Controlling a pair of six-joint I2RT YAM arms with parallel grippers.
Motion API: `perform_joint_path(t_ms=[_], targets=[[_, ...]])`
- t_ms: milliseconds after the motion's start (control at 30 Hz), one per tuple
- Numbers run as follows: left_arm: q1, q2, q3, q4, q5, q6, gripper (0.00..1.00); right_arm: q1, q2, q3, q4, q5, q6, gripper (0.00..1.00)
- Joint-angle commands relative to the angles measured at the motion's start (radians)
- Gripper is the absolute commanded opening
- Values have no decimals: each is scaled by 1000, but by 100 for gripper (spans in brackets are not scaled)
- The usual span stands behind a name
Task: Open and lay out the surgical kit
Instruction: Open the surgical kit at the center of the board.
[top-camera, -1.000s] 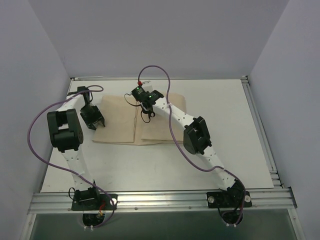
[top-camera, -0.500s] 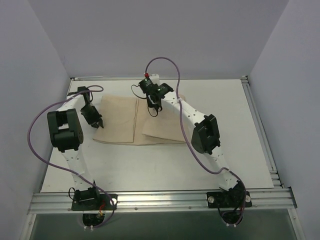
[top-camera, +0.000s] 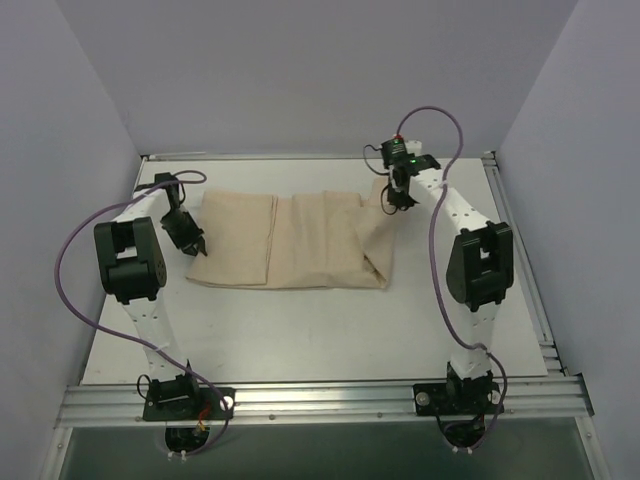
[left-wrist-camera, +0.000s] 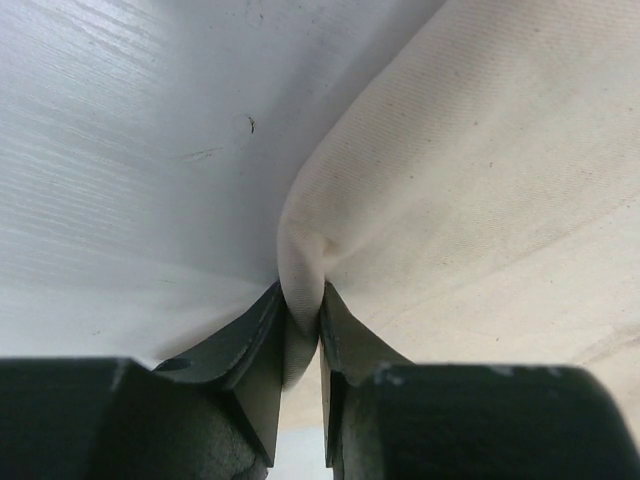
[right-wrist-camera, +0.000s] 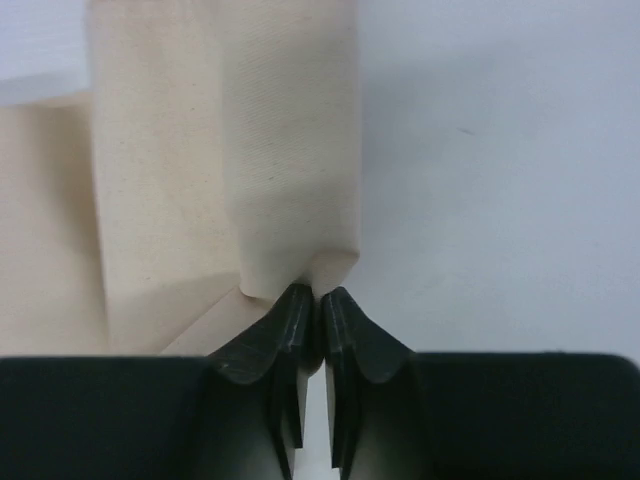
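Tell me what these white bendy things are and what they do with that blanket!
Those are two robot arms, the left arm and the right arm, bolted to a white table. One picture looks down from above. The other two come from small cameras on the wrists, so you see the black pincer tips up close. A tan cloth lies on the table, partly unfolded. The left pincer pinches its left edge; the right pincer pinches a corner on the right side.

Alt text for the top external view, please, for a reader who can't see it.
A tan cloth wrap lies partly unfolded across a white table. The left gripper pinches its left edge and the right gripper its far right corner.
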Motion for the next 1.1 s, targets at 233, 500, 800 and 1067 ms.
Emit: perform_joint_path(t_ms=[233,500,800,1067], targets=[[14,-10,-13,-14,-31,16,45,-417,-249,-201,-35,-22,-28,92],[-1,-183,-25,-63,-61,25,65,-278,-195,-195,-6,-239,-53,98],[-241,-256,2,-108,-156,4,62,-274,-143,-238,23,-213,10,76],[-391,-141,70,-97,-143,-48,69,-253,-108,-239,31,-301,-25,76]])
